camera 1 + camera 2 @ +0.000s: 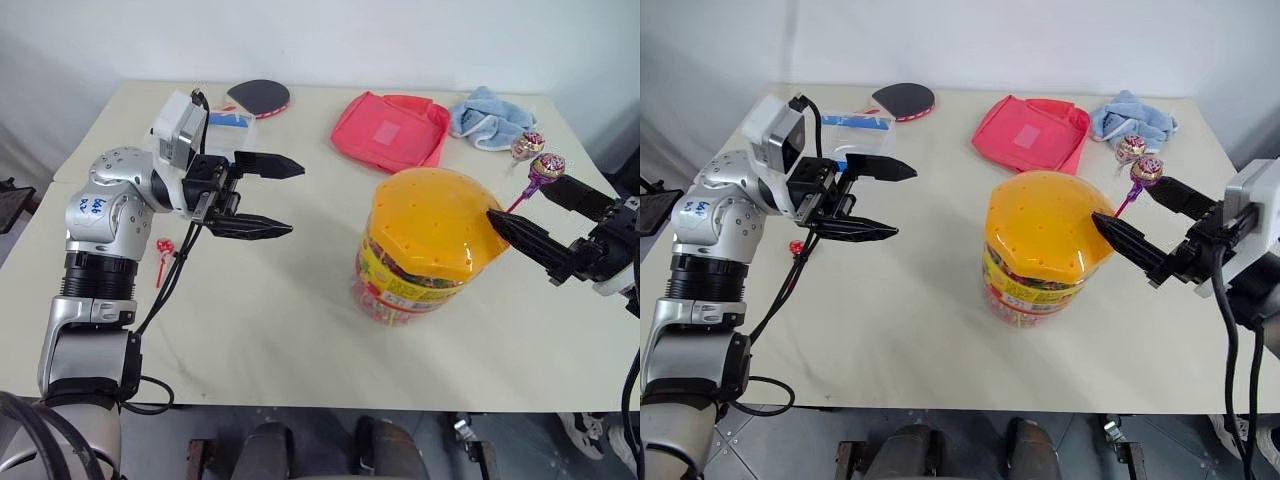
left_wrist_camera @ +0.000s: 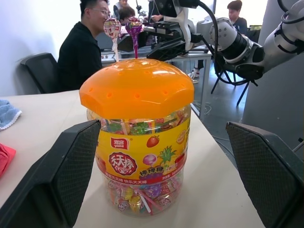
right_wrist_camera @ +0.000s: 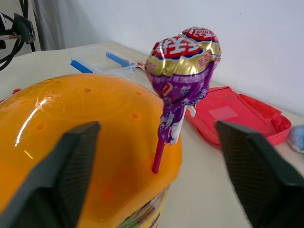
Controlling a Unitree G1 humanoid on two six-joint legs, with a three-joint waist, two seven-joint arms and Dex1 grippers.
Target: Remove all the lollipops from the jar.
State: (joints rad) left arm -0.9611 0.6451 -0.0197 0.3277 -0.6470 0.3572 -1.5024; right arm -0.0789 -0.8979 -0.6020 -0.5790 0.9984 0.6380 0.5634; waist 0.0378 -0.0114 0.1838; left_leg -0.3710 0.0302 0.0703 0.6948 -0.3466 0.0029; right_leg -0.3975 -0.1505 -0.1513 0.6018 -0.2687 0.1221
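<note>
Left eye view, jar [image 1: 425, 250] on table [image 1: 270, 330], two lollipops [image 3: 183, 71] stuck in lid, right gripper [image 1: 545, 225] open around the purple one, left gripper [image 1: 270, 195] open, third lollipop [image 1: 163, 250] on table.

The large clear plastic jar [image 1: 415, 262] has a domed orange lid [image 1: 432, 222] dotted with small holes and a yellow-and-red label [image 2: 142, 154] printed with fruit pictures. The purple-wrapped round lollipop [image 3: 180, 78] has a pink stick and a red-and-gold patterned top. The second round lollipop [image 1: 527, 145] has a gold-and-red patterned wrapper on a white stick. The small lollipop on the table [image 1: 163, 250] is red. The zipped fabric pouch [image 1: 392, 130] is pink-red. The crumpled cloth [image 1: 490, 117] is light blue. The tabletop [image 1: 270, 320] is cream.
</note>
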